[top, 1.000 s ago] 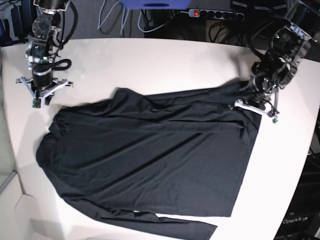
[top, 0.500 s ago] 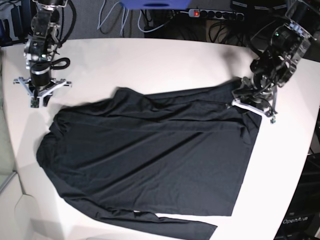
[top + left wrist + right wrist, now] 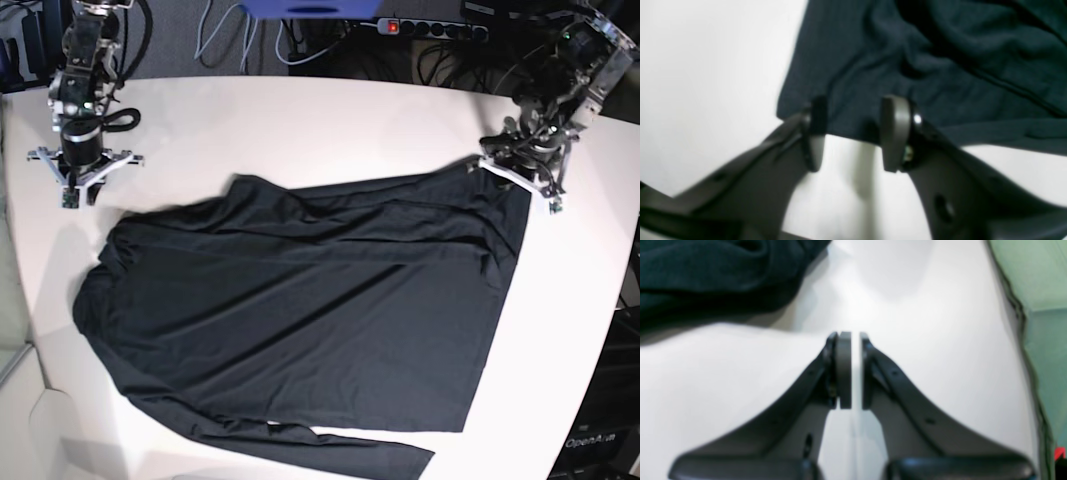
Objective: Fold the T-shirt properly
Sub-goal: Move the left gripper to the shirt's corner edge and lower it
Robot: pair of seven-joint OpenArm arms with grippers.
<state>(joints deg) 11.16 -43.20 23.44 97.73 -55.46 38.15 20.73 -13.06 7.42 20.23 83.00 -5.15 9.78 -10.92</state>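
Note:
The dark T-shirt (image 3: 300, 320) lies spread flat across the white table (image 3: 330, 120), one long sleeve trailing along the front edge. My left gripper (image 3: 515, 172) hovers over the shirt's far right corner. In the left wrist view the left gripper (image 3: 855, 106) is open, and the shirt's hem (image 3: 907, 83) lies on the table just beyond its fingertips, with nothing between them. My right gripper (image 3: 75, 185) is at the far left of the table, apart from the shirt. In its wrist view the right gripper (image 3: 853, 336) is shut on nothing, with a bunch of the shirt (image 3: 713, 270) at the upper left.
Cables and a power strip (image 3: 430, 28) run behind the table's far edge. The table curves away at right (image 3: 600, 300) and left. A green surface (image 3: 1043, 290) borders the table beside my right gripper. A pale object (image 3: 45, 430) sits at the front left corner.
My left gripper has opened, let go of the shirt's far right corner and lifted back toward the far edge. The right arm shifted slightly back and left.

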